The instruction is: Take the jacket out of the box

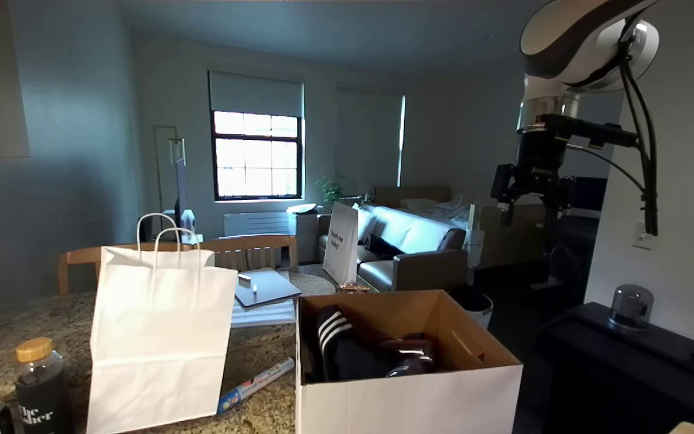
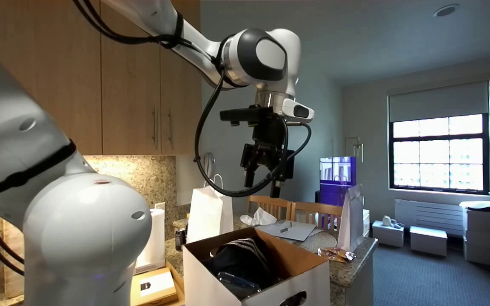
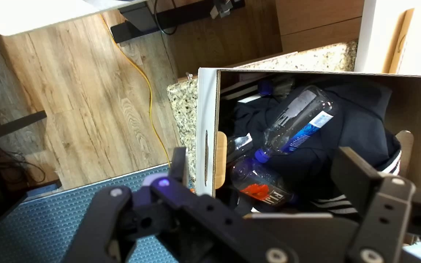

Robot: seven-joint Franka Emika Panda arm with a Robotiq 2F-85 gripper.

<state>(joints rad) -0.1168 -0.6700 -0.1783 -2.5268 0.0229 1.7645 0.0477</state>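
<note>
- Inside one box (image 1: 407,404): one black jacket (image 3: 360,118), at least two bottles (image 3: 295,120).
- Higher up: one end effector (image 2: 263,186), jaws apart.
- On the surface (image 1: 262,346): two white bags (image 1: 160,337).

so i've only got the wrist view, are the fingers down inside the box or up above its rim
Observer: Above. In both exterior views the gripper hangs higher than the rim of the box.
Operator: ok, anything tall standing next to it
Observer: Yes, a white paper bag stands beside it on the counter, its top reaching higher than the box.
Operator: right, and is the thing i'm after lying flat in there
Observer: No, in both exterior views the jacket is bunched up into a mound.
</note>
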